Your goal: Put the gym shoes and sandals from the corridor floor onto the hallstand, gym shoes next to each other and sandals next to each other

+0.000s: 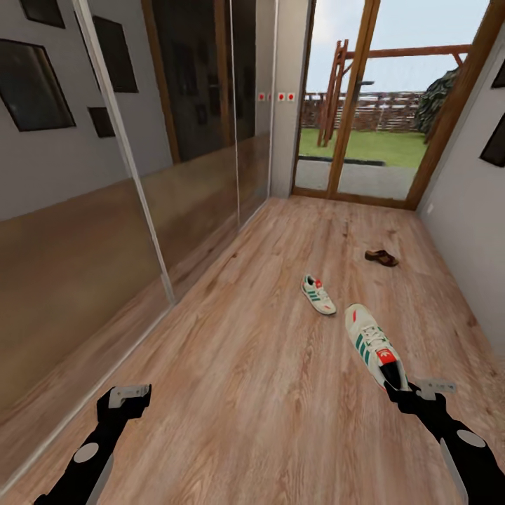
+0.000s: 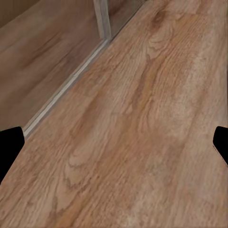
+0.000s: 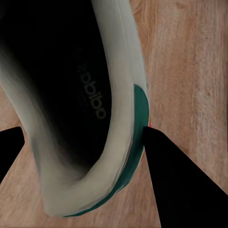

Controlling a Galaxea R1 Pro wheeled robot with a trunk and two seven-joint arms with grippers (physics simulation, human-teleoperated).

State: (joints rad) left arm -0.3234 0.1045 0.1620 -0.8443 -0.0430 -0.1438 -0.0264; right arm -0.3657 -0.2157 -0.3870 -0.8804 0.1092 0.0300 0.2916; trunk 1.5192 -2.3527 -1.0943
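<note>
Two cream gym shoes with green stripes show in the head view. The far gym shoe (image 1: 318, 294) lies on the wood corridor floor (image 1: 245, 365). My right gripper (image 1: 405, 394) is shut on the heel of the near gym shoe (image 1: 369, 344). In the right wrist view its right finger presses one side of that shoe's heel (image 3: 118, 142). One brown sandal (image 1: 381, 257) lies farther off near the right wall. My left gripper (image 1: 130, 395) hangs open over bare floor (image 2: 123, 118) at lower left, holding nothing. The hallstand is out of view.
Mirrored sliding doors (image 1: 105, 231) with a floor track (image 2: 66, 88) line the left side. A grey wall (image 1: 470, 231) bounds the right. A glazed door (image 1: 365, 140) to a garden closes the far end. Open floor lies between the shoes and the mirrors.
</note>
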